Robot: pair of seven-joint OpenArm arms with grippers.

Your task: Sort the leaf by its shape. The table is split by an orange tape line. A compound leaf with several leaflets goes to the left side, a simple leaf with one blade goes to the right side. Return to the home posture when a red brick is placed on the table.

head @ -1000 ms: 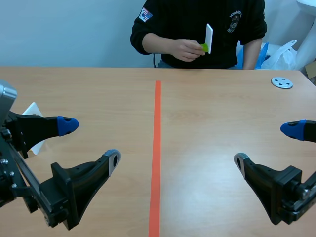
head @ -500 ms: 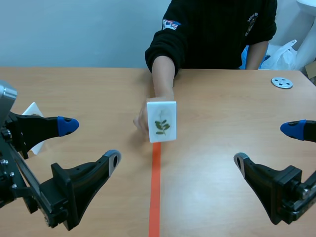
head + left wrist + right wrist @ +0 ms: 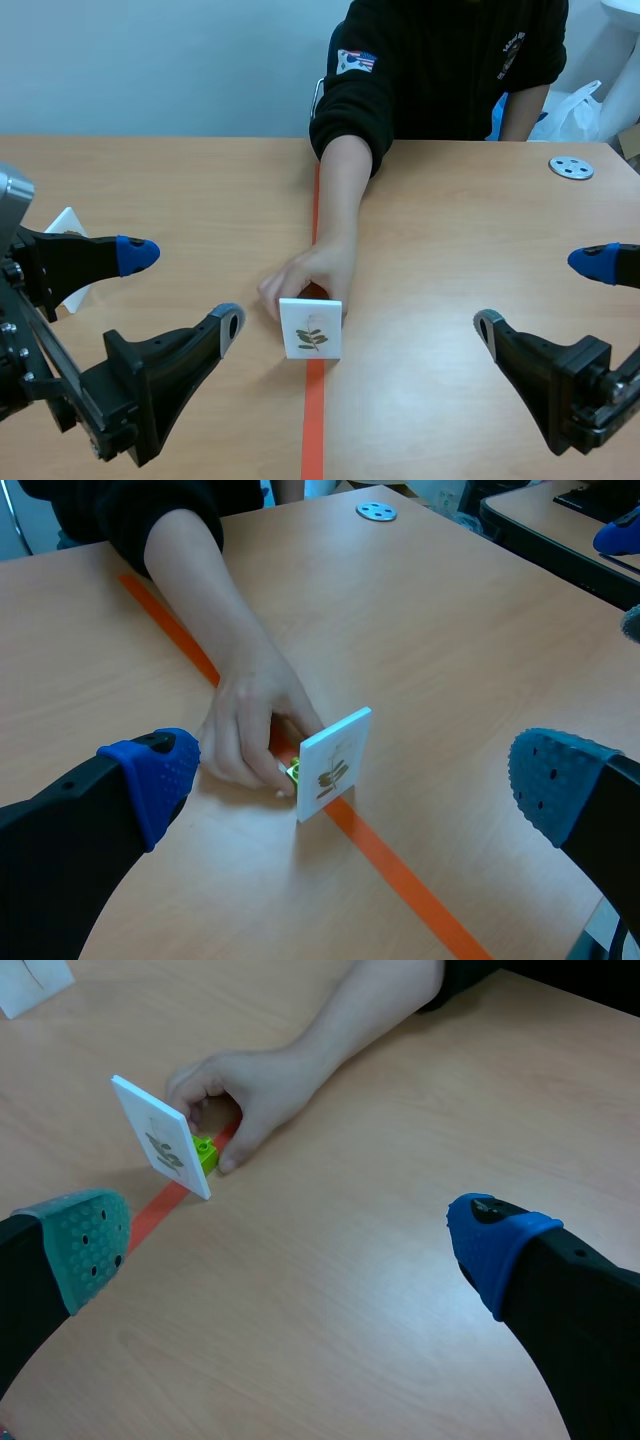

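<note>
**Wooden worktop (image 3: 480, 230), leaf card (image 3: 311, 318) on the tape line (image 3: 313, 430)**

Pale wood runs away to a plain light wall (image 3: 150, 60), and the orange tape line cuts the surface down the middle. Right on that line, between the two arms, the white card stands upright, tilted a little, in a small green holder (image 3: 206, 1150). On its face is a leaf (image 3: 312, 341) with several small leaflets along one stem. A person sitting across the worktop reaches in, a black sleeve (image 3: 350, 100) ending above a bare forearm. The hand (image 3: 305, 280) is behind the card, with its fingers at the holder.

The left tool (image 3: 185, 287) sits low on the left side of the line, its two fingers spread wide with nothing between them. The right tool (image 3: 540, 296) sits low on the right side, spread just as wide and holding nothing. Both are well apart from the card.

A round metal disc (image 3: 571, 167) with holes lies at the far right of the worktop. A small white object (image 3: 66, 222) stands beside the left arm, partly hidden by it.
</note>
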